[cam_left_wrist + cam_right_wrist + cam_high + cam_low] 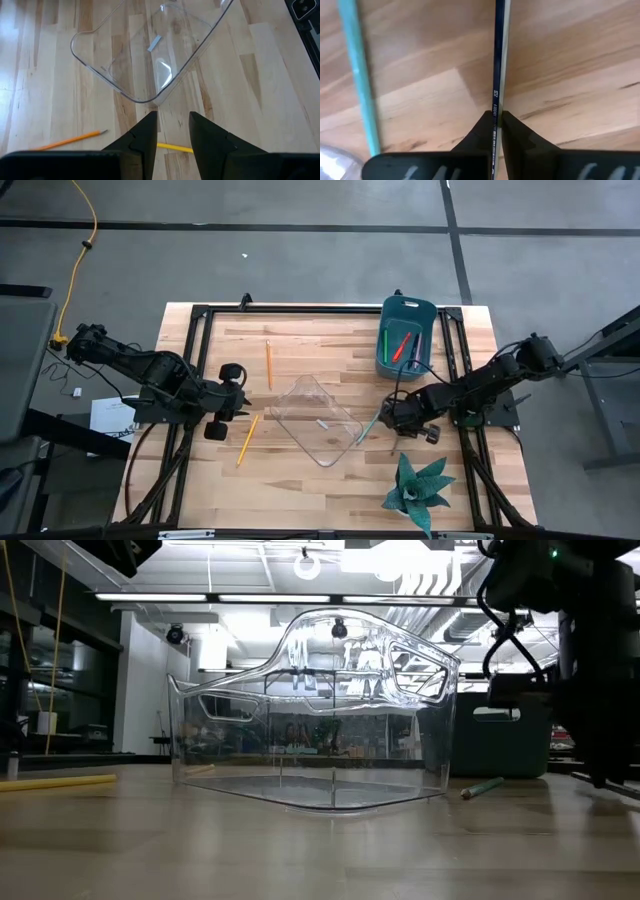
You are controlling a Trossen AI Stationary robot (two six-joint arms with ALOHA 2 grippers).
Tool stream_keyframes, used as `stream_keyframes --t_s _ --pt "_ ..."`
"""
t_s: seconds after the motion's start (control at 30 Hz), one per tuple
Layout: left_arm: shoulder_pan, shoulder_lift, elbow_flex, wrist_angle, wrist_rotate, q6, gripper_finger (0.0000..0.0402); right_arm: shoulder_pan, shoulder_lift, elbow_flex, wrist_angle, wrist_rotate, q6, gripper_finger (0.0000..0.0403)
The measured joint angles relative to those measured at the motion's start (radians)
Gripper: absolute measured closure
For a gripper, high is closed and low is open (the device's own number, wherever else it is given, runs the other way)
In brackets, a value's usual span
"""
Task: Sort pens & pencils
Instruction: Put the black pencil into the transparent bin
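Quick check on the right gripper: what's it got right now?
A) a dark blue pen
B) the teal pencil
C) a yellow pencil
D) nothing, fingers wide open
A: in the right wrist view the right gripper is shut on a dark blue pen, while the teal pencil lies apart on the table.

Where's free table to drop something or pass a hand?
Bare wood: the near strip between the clear tray and the table's front edge, left of the plant; the far strip between the upright pencil and the teal bin. Crowded: right of the tray, where the right gripper pinches a dark pen beside the teal pencil; the left gripper, open, over a yellow pencil.
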State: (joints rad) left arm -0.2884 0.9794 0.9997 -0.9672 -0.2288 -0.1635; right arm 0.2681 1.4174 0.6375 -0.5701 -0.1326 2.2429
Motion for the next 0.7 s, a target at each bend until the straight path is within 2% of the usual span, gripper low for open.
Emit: stream_keyframes --t_s 0.7 --pt "-0.001 0.000 0.000 0.000 0.000 0.002 0.0300 0.064 -0.002 0.156 -0.137 0.131 -0.039 0.0399"
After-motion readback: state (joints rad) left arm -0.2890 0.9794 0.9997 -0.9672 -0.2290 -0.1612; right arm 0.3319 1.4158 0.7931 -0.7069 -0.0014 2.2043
